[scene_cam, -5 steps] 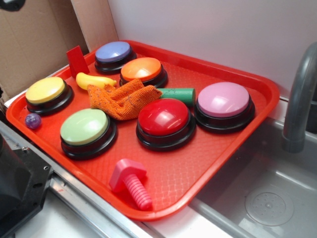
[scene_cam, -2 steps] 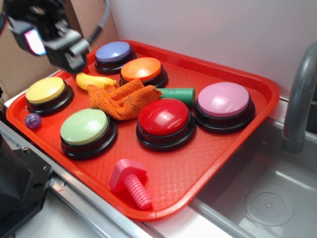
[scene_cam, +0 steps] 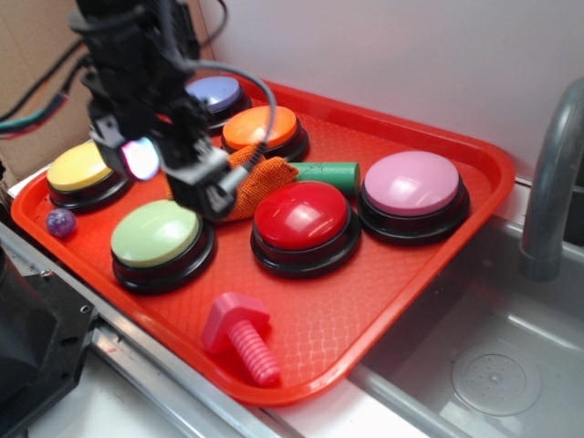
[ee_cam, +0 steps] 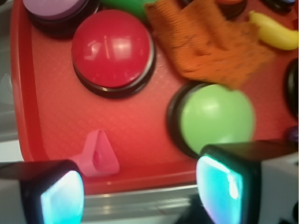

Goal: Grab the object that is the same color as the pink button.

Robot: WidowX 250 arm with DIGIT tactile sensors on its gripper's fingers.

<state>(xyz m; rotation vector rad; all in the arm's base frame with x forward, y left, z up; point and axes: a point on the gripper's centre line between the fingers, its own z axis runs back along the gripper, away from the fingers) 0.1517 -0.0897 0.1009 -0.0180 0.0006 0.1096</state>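
Observation:
The hot-pink toy bolt (scene_cam: 239, 336) lies on its side near the front edge of the red tray (scene_cam: 383, 274), head to the left; the wrist view shows its head (ee_cam: 98, 156) just above my left finger. The pink button (scene_cam: 412, 184) sits at the tray's right; in the wrist view only its edge (ee_cam: 49, 7) shows, at the top left. My gripper (scene_cam: 178, 178) hangs open above the green button (scene_cam: 157, 235) and the orange cloth, well behind and left of the bolt. Nothing is between its pads (ee_cam: 142, 193).
Red (scene_cam: 301, 217), orange (scene_cam: 261, 128), blue-purple (scene_cam: 212, 93) and yellow (scene_cam: 80, 166) buttons fill the tray. An orange cloth (scene_cam: 260, 178), a green cylinder (scene_cam: 328, 172) and a small purple ball (scene_cam: 60, 222) lie among them. A sink (scene_cam: 493, 365) and a faucet (scene_cam: 552, 182) are at the right.
The arm has come in from the upper left and moved right and down, from above the tray's back left corner to over the green button and cloth. Nothing on the tray moved.

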